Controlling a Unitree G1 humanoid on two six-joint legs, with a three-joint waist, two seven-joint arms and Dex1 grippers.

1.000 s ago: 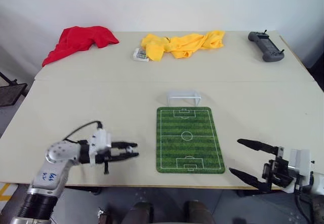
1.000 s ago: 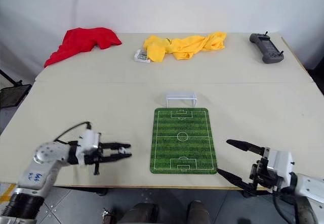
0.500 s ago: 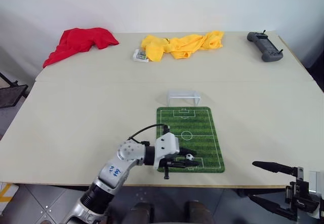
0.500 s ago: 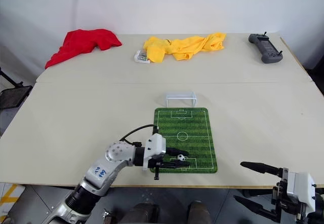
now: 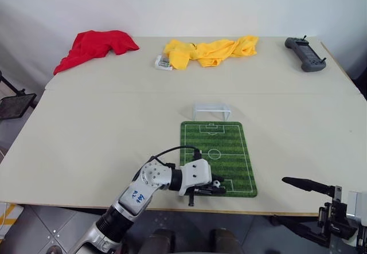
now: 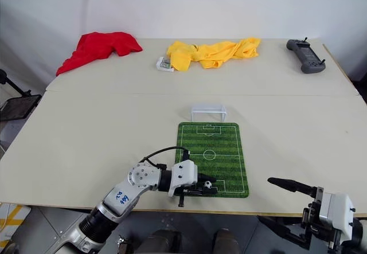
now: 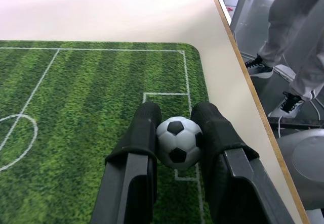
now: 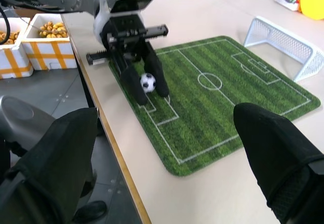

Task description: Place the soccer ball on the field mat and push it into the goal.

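Where striped turf [image 7: 76, 133] lies, patched sphere [image 7: 177, 142] sits pinched.

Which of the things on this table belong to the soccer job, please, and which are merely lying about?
Part of the job:
- soccer ball, held in the left claw over the mat's near end
- field mat
- goal, at the mat's far end

Lying about:
- red cloth
- yellow cloth
- small packet beside the yellow cloth
- black controller

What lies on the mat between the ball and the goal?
Nothing: from the ball, held in the left tool, to the goal, only bare mat with white lines, in the left eye view.
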